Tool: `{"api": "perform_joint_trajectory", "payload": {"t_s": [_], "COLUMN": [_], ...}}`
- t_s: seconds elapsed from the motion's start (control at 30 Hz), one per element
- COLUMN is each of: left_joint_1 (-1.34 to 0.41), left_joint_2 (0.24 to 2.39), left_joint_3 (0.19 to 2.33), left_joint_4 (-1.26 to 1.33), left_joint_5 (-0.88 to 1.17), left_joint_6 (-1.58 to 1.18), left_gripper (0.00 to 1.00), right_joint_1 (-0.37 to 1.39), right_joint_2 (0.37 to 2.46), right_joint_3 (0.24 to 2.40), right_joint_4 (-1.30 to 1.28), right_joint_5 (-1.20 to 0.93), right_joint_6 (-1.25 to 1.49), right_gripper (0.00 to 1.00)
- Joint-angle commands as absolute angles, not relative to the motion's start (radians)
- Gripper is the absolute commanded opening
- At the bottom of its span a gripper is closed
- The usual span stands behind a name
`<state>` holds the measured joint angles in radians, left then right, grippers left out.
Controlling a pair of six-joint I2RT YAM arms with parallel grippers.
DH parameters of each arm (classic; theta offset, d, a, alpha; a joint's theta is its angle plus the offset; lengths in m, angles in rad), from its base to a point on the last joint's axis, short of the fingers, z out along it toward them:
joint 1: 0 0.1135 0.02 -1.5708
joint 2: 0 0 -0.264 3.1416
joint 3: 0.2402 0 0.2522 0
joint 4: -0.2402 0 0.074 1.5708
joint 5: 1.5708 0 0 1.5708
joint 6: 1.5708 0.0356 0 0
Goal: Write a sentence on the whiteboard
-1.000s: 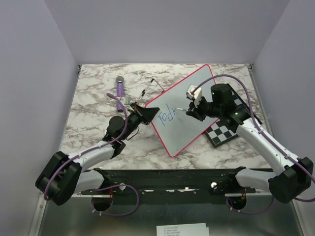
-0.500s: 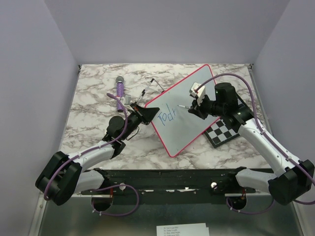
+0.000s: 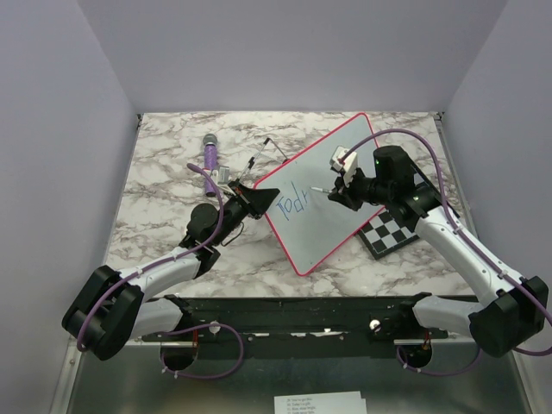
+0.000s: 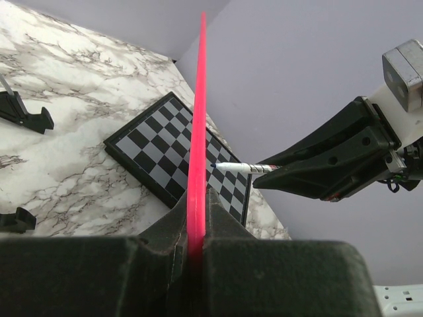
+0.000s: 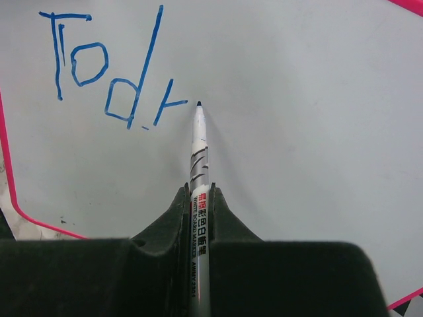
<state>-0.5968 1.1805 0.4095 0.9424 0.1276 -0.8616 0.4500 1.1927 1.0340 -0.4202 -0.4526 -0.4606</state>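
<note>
The whiteboard [image 3: 332, 185] stands tilted on the marble table, its pink rim [image 4: 197, 132] edge-on in the left wrist view. My left gripper [image 3: 259, 198] is shut on its left edge. Blue marker writing [image 3: 291, 203] reads roughly "Todr" [image 5: 106, 69]. My right gripper [image 3: 341, 191] is shut on a white marker [image 5: 199, 165]. The marker's tip [image 5: 199, 104] is close to the board just right of the last letter; I cannot tell if it touches. The marker also shows in the left wrist view [image 4: 241, 168].
A black-and-white chessboard [image 3: 392, 231] lies under the whiteboard's right side and shows in the left wrist view [image 4: 158, 158]. A purple microphone [image 3: 211, 153] lies at the back left. Thin black stand pieces [image 3: 269, 148] lie behind the whiteboard.
My right gripper lifted the marker up and to the right off the writing, then came back down-left toward the end of the letters. The left gripper and board have not moved.
</note>
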Motion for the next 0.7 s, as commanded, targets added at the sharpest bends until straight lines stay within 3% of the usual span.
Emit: {"api": "perform_joint_trajectory", "payload": {"t_s": [0.0,0.67], "left_joint_1": [-0.594,-0.592], "left_joint_2": [1.164,1.170], "left_joint_3": [0.420,0.430], "left_joint_4": [1.118,1.117], "left_joint_5": [0.153,0.158], "left_joint_6": [-0.890,-0.890], "left_gripper": [0.00,0.00], "right_joint_1": [0.448,0.448], "right_joint_2": [1.198,1.178], "right_joint_3": [1.022,1.003], "right_joint_4": [-0.403,-0.405], "right_joint_5": [-0.482,-0.543], "right_joint_6": [-0.460,-0.469], "right_gripper": [0.01,0.01]}}
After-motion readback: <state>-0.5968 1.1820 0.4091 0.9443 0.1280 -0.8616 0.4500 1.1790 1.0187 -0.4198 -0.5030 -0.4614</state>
